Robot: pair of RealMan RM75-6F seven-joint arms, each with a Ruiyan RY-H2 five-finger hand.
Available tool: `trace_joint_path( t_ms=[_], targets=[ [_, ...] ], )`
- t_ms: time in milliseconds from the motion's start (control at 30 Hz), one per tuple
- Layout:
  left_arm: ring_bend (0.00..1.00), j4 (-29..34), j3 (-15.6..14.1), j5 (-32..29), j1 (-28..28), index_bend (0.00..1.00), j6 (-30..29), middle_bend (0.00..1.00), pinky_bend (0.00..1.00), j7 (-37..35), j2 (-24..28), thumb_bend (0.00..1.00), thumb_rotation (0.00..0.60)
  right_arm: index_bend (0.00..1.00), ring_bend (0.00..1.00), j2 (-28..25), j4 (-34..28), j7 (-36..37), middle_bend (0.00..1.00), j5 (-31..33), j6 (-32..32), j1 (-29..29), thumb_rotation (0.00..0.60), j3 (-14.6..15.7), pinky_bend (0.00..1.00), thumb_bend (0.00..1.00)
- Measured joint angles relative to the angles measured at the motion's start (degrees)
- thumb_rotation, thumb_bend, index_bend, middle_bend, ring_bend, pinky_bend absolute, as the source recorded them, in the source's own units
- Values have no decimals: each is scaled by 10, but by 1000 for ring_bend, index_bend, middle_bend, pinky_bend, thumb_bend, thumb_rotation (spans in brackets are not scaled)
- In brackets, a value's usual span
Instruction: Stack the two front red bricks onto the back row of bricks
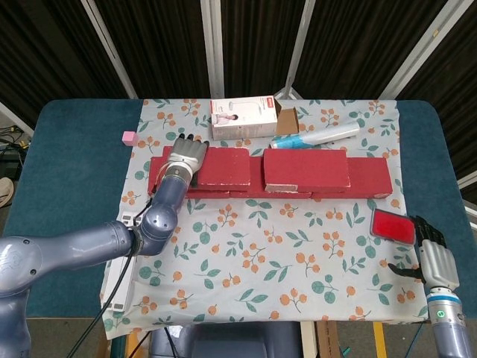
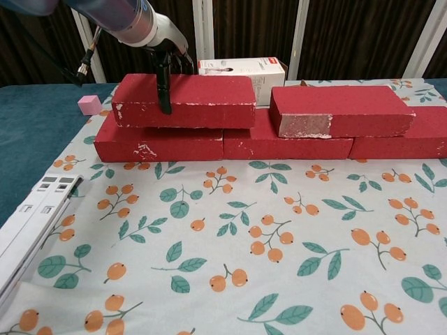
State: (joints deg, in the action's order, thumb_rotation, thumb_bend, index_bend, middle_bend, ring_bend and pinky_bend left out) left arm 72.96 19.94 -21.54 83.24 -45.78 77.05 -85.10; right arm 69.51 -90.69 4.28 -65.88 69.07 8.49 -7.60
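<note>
Dark curtains hang behind a teal surface (image 1: pixel 67 164) spread with a floral cloth (image 1: pixel 261 253) printed with leaves and orange berries.

Along the far part of the cloth runs the back row of bricks (image 2: pixel 230 143), red and laid end to end. One more red brick already sits on top of that row, and another is held above it. My left hand (image 1: pixel 186 155) holds the left upper brick (image 2: pixel 183 100): the palm lies on its top and my fingers (image 2: pixel 165 87) curl down over its back face, thumb down the front. That brick is just above the row with its left end set in a little from the row's left end. The right upper brick (image 2: pixel 339 110) lies on the row near the middle, a narrow gap between it and the one I hold; nothing touches it.

My right hand (image 1: pixel 434 257) hangs low at the near right edge of the surface, well apart from the bricks, fingers loosely apart and holding nothing. Just beside it lies a flat red pad (image 1: pixel 393 225).

Behind the row stand a white carton (image 1: pixel 244 118) and a blue-and-white tube (image 1: pixel 313 137). A small pink cube (image 1: pixel 128 137) sits at the far left, and a white strip (image 2: pixel 31 223) lies along the near left edge of the cloth.
</note>
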Motion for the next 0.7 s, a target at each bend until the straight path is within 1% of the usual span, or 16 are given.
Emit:
trace_joint_path(
  t_ms=[167,333,700],
  targets=[
    [43,-17,-6,7,5,336,-1,398,51,-8,-16,16,600,0,0,-1,1,3,0,-2,0,0,600,0,0,153],
    [43,-32,-4,11,10,337,0,397,51,-19,-28,16,600,0,0,-1,2,5,0,-3,0,-1,600,-1,0,152],
    [43,-47,-4,8,24,337,-1,397,51,-20,-43,16,600,0,0,-1,2,7,0,-5,1,-2,600,-1,0,152]
  ],
)
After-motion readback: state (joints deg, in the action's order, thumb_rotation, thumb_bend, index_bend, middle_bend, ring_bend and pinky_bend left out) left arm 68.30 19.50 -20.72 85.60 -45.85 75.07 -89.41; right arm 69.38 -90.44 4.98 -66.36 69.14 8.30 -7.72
